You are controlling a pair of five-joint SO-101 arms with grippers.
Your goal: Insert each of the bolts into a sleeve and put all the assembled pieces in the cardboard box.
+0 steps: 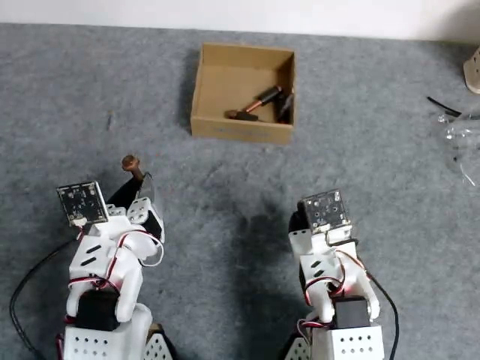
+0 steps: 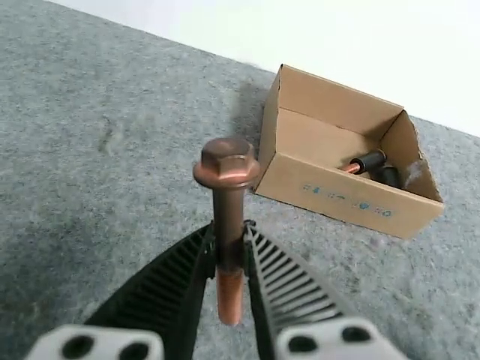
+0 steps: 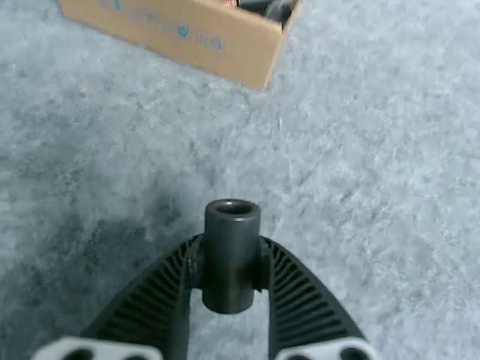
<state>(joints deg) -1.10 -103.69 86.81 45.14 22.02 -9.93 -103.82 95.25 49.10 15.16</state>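
The copper-coloured metal bolt (image 2: 227, 202) is pinched by its stem in the left gripper (image 2: 229, 229) — the two black ribbed fingers (image 2: 172, 277) press on it from both sides. Its six-sided head sticks out past the fingertips. The right gripper (image 3: 230, 249) pinches a short dark metal sleeve (image 3: 232, 262) in the same way, and the open hole shows at the end that sticks out. Both grippers are over the grey fuzzy counter (image 1: 225, 187), side by side and well apart. Farther off on the counter sits the open brown cardboard box (image 1: 240, 129). Inside it, near one end, lie bolts already pushed into dark sleeves (image 1: 260, 101) — how many, I cannot tell.
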